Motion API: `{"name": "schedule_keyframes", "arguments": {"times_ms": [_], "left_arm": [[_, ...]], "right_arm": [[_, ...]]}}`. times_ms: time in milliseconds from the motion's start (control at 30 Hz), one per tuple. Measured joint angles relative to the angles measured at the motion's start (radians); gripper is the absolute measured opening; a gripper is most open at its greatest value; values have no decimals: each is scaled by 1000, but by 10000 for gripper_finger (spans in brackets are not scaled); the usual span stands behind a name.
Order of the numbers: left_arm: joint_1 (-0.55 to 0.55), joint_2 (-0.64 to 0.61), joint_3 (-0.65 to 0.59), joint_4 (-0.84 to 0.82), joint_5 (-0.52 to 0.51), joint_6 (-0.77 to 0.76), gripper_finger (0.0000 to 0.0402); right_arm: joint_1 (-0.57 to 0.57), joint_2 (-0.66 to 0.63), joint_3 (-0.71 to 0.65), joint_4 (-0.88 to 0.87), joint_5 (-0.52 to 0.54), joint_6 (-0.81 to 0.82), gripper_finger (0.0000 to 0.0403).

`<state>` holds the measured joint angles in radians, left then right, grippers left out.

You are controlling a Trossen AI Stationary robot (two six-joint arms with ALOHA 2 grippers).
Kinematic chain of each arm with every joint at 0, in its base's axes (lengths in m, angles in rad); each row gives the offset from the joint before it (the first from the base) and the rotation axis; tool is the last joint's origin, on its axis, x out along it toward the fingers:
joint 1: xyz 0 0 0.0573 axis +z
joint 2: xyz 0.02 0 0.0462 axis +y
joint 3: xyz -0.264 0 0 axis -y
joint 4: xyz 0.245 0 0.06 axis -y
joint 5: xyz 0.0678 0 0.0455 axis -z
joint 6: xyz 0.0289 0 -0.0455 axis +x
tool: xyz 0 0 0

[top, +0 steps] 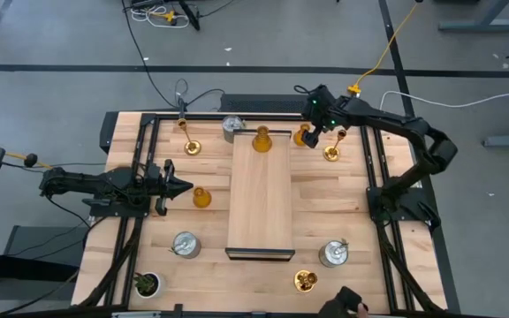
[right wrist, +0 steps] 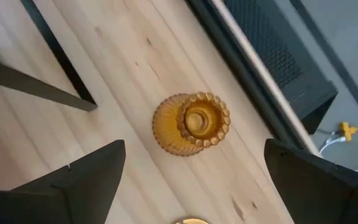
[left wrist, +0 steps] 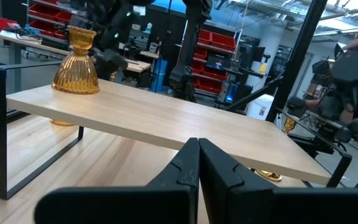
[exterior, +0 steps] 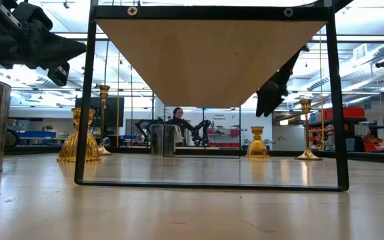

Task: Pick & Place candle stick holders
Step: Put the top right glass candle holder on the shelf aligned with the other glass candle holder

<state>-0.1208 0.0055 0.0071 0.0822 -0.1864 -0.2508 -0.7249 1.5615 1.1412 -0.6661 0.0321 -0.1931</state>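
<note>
Near the left edge of the tabletop the left gripper waits with its fingers pressed together and empty, pointing toward the raised shelf in the middle. An amber holder stands just beyond its tip, between it and the shelf. Also on the left half are a gold holder near the far edge and a silver holder toward the near edge, with a small potted plant at the near left corner.

On the shelf's far end stands one amber holder already placed; a second silver holder sits just off that end.

To the right, the right gripper hovers over the far right part of the tabletop, its fingers spread wide and holding nothing. Its wrist view looks straight down on the third amber holder, upright with its cup mouth facing up, lying between the two fingers but below them. This arm is clearly the nearer one; I judge a straight descent should bring the jaws round the holder's vertical body. A gold holder stands close beside it, so clearance looks tight. Farther toward the near right corner stand another silver holder and gold holder.
</note>
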Motion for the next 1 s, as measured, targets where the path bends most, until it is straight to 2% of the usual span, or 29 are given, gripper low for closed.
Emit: {"name": "schedule_keyframes", "arguments": {"times_ms": [267, 433, 1000], "left_arm": [[0, 0, 0, 0, 0, 0, 10], [0, 0, 0, 0, 0, 0, 10], [0, 0, 0, 0, 0, 0, 10]], "right_arm": [[-48, 74, 0, 67, -31, -11, 386], [-67, 96, 0, 103, -91, -26, 386], [-79, 135, 0, 130, -103, -26, 380]]}}
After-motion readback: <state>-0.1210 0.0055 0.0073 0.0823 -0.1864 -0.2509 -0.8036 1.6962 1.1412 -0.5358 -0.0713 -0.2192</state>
